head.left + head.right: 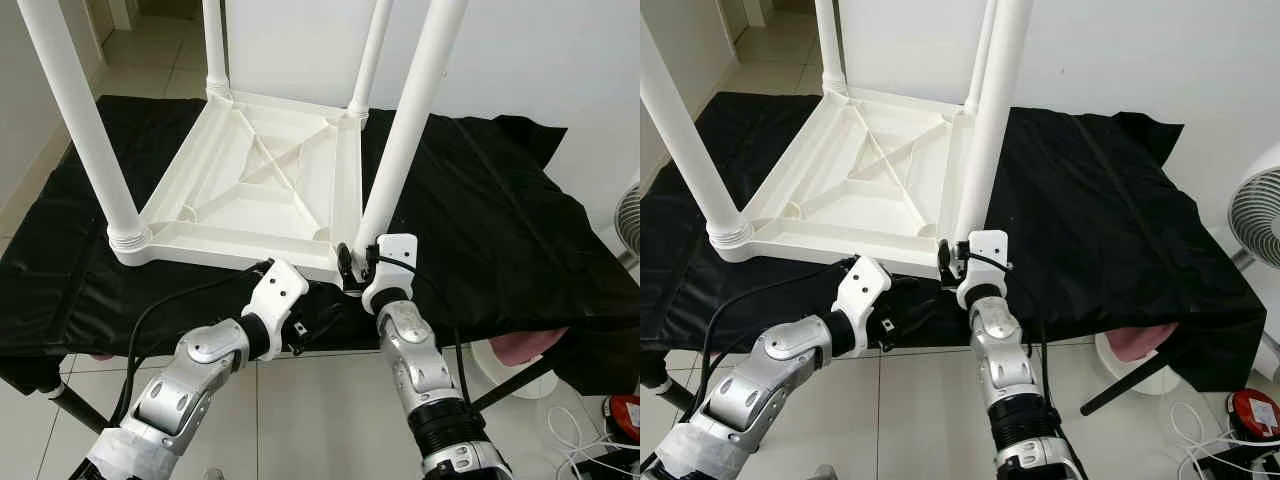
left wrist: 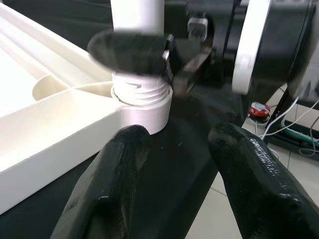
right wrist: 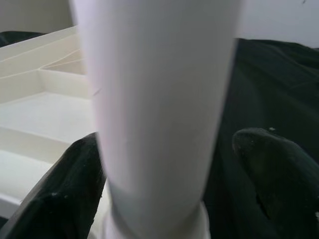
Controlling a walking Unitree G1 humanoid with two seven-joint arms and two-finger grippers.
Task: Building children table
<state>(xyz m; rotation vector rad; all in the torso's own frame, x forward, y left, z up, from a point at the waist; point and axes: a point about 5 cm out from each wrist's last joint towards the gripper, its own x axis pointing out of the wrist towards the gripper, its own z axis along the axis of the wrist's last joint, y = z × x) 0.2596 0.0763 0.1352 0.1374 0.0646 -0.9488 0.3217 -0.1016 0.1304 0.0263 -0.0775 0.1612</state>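
Note:
A white children's table [image 1: 250, 170] lies upside down on a black cloth [image 1: 500, 220], with its legs standing upright. My right gripper [image 1: 357, 262] is at the base of the near right leg [image 1: 410, 110]. In the right wrist view its fingers [image 3: 65, 194] straddle the leg [image 3: 159, 99]; one touches it and the other stands a little apart, so the gripper is open. My left gripper [image 1: 318, 312] is open and low, just in front of that same corner. In the left wrist view its fingertips [image 2: 119, 149] point at the threaded socket [image 2: 142, 99].
The near left leg [image 1: 75, 110] and two far legs rise high around the tabletop. The clothed surface's front edge runs just under my wrists. A fan [image 1: 1260, 200] stands at the right. A pink object [image 1: 520, 345] and a red item [image 1: 625, 415] lie low on the right.

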